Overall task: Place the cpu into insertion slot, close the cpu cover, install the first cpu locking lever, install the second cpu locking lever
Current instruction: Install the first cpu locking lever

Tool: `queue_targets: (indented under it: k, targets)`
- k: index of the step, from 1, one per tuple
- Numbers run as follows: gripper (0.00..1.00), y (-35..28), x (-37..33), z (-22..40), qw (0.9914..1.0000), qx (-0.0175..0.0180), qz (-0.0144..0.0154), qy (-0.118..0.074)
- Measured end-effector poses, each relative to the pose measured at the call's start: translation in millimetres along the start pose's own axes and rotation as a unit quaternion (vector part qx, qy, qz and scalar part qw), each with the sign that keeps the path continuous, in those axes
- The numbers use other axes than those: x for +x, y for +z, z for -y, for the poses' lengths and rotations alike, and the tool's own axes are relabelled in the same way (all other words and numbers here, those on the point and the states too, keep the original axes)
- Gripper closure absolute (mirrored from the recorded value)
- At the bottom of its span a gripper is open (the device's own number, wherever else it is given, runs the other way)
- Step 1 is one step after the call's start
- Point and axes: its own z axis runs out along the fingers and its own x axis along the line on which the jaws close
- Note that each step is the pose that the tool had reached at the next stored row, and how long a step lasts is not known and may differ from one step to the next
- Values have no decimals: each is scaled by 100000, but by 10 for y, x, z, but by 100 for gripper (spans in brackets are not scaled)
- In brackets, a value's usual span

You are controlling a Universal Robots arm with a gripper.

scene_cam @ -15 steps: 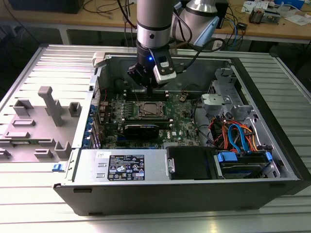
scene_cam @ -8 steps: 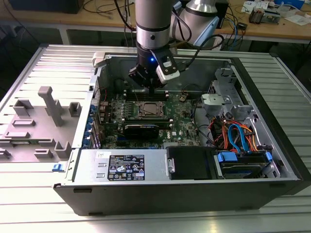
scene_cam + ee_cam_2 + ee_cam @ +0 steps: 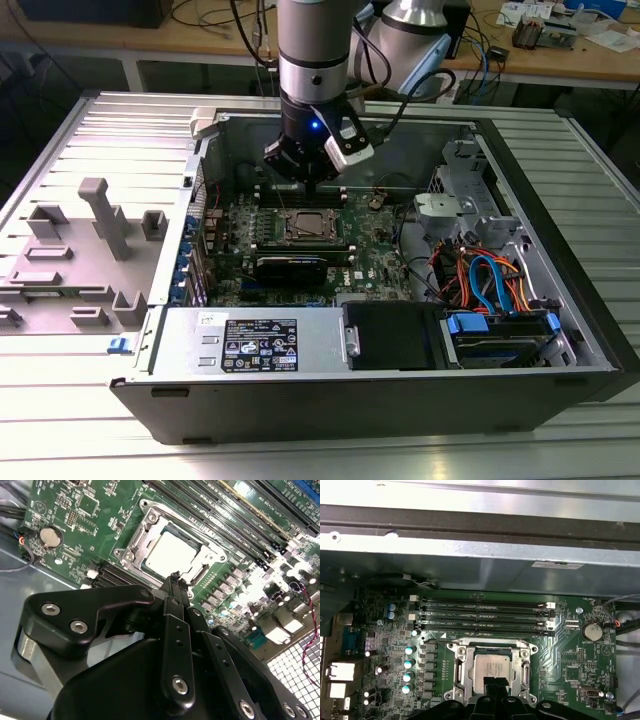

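Note:
The cpu (image 3: pixel 489 667), a square chip with a dull silver top, sits in the socket on the green motherboard (image 3: pixel 560 655). The cpu cover (image 3: pixel 466 672), a silver frame, lies flat around it. In the second wrist view the cpu (image 3: pixel 170 552) and the cpu cover (image 3: pixel 136 539) lie just past the tips of my gripper (image 3: pixel 175 577). Its black fingers are pressed together with nothing between them. In the exterior view my gripper (image 3: pixel 312 180) hangs a little above the socket (image 3: pixel 303 225), over its far edge. The locking levers lie along the socket's sides.
Memory slots (image 3: pixel 485 612) run along the socket's far side. A long black card (image 3: pixel 290 267) lies in front of it, then the power supply (image 3: pixel 255 340). Coloured cables (image 3: pixel 490 280) fill the case's right side. A grey fixture (image 3: pixel 90 250) stands outside on the exterior view's left.

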Motion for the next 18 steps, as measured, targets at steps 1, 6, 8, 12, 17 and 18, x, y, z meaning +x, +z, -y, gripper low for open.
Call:
queue_targets:
  k: [1, 6, 8, 12, 17, 18]
  targets:
    - [89, 0, 14, -1, 100000, -13, -1, 1]
    - [89, -2, 68, -4, 100000, -25, 1, 11]
    - [89, -2, 69, -4, 100000, -25, -1, 1]
    - [89, -2, 73, -4, 100000, -26, 1, 8]
    - [89, -3, 83, -4, 100000, -24, -1, 19]
    - [89, -3, 87, -5, 100000, -27, 2, 10]
